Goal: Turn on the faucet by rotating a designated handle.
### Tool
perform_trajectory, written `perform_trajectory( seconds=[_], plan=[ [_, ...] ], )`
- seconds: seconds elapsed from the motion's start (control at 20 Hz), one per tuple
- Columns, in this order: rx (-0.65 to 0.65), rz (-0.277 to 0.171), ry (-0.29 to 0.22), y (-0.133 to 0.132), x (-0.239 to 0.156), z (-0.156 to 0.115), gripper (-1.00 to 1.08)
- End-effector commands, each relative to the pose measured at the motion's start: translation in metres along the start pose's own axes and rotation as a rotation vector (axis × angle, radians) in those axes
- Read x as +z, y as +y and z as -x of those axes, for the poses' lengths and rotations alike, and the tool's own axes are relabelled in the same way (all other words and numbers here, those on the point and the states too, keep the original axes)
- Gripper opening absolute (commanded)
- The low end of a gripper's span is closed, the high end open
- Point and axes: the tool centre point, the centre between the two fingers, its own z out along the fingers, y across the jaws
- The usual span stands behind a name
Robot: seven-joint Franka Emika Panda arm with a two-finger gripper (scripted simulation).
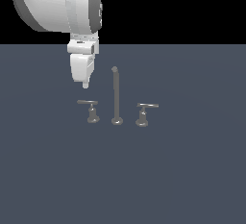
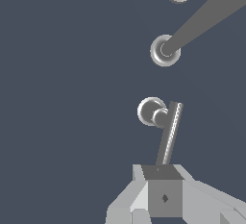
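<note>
The Panda arm (image 1: 53,4) fills the upper part of the exterior view's left, its gripper (image 1: 85,84) hanging point-down over the dark floor (image 1: 192,180) and apart from everything below. The fingers appear drawn together into one narrow tip, clamped on nothing.

The faucet (image 1: 116,95) stands in a row mid-scene: the tall thin spout (image 1: 115,93) on its round base in the centre, with a short lever either side. The handle (image 1: 88,103) on the exterior view's left sits just below the gripper and slightly toward the spout; the twin lever (image 1: 147,106) lies well apart on the exterior view's right.

In the wrist view the handle's bar (image 2: 169,134) runs out from its flared post (image 2: 153,111) toward the fingertips (image 2: 163,196), its free end nearest them.

The lever looks rigid, smooth metal, likely slippery and fixed to a pivot. It should turn best from a push or pinch near the bar's free end, far from the post, where leverage is greatest.
</note>
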Motion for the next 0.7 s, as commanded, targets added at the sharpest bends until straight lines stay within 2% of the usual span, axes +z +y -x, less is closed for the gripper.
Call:
perform_trajectory(
  seconds=[0.0,0.35,0.65],
  plan=[
    [0.058,-0.009,0.024,-0.005,0.016,0.000,-1.00],
    [0.161,-0.031,0.072,-0.014,0.047,0.000,-1.00],
    [0.198,-0.042,0.091,-0.017,0.058,-0.001,-1.00]
  ],
)
